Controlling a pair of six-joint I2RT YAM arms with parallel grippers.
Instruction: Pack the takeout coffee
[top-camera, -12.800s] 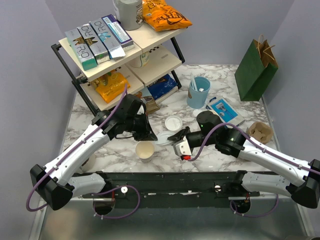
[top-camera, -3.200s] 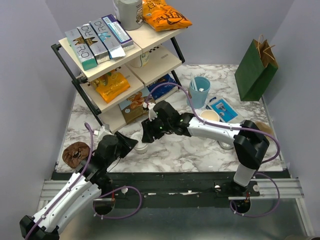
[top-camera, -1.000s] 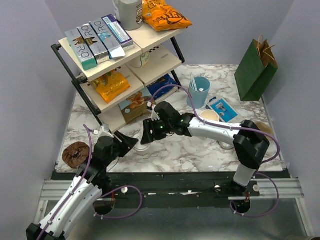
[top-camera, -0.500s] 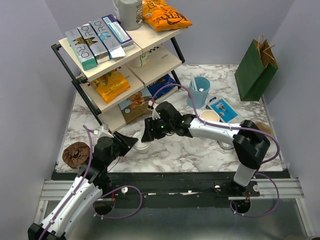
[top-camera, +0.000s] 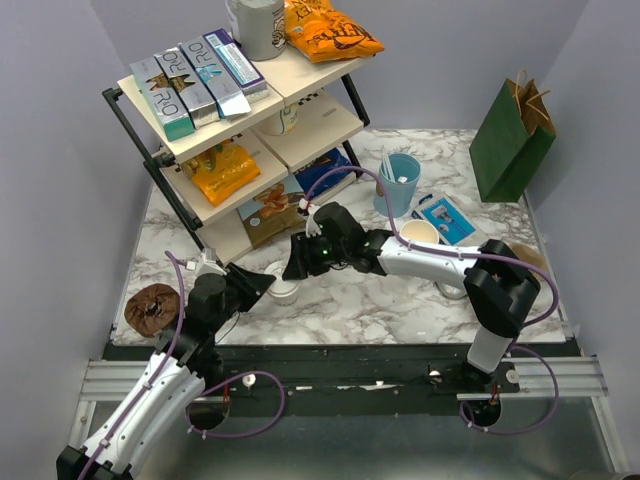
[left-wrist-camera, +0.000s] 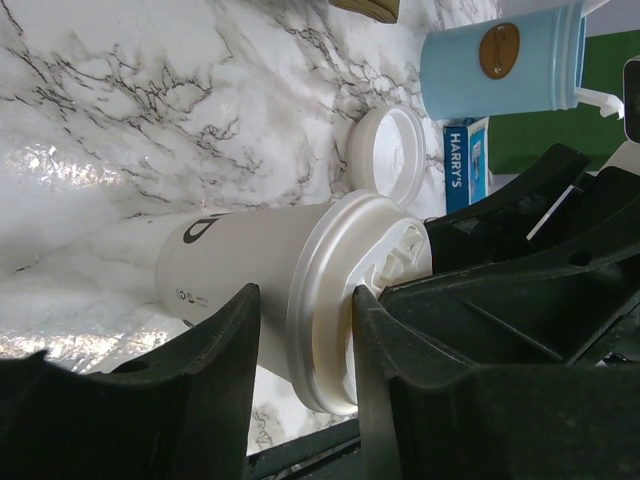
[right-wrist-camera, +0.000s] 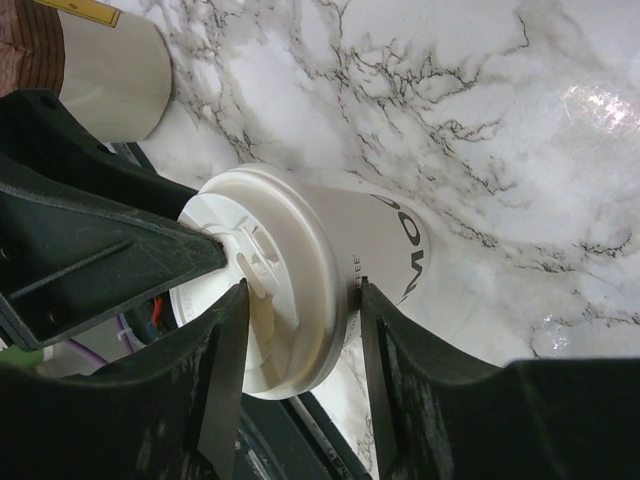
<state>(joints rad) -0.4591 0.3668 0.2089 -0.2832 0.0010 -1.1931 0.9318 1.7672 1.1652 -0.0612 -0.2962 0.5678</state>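
Note:
The takeout coffee (top-camera: 283, 292), a cream paper cup with a round white lid, stands upright on the marble table near its front left. My left gripper (top-camera: 264, 286) reaches it from the left. In the left wrist view its jaws straddle the lid rim (left-wrist-camera: 318, 320): one finger rests on the lid top, the other sits beside the cup wall with a small gap under the rim. My right gripper (top-camera: 296, 266) reaches it from the right. In the right wrist view it straddles the lid rim, one finger on the lid top and one under the rim.
A shelf (top-camera: 135, 125) of snacks stands at the back left. A light blue cup with white sticks (top-camera: 397, 184), a spare lid (left-wrist-camera: 390, 150) and a lidless cream cup (top-camera: 420, 232) sit behind. A green paper bag (top-camera: 512, 140) stands at the back right. A brown pleated thing lies at the left.
Over the last second the right arm's elbow and forearm have shifted slightly back. The cup and the left gripper have stayed in place. Much earlier, the lid was put on the cup.

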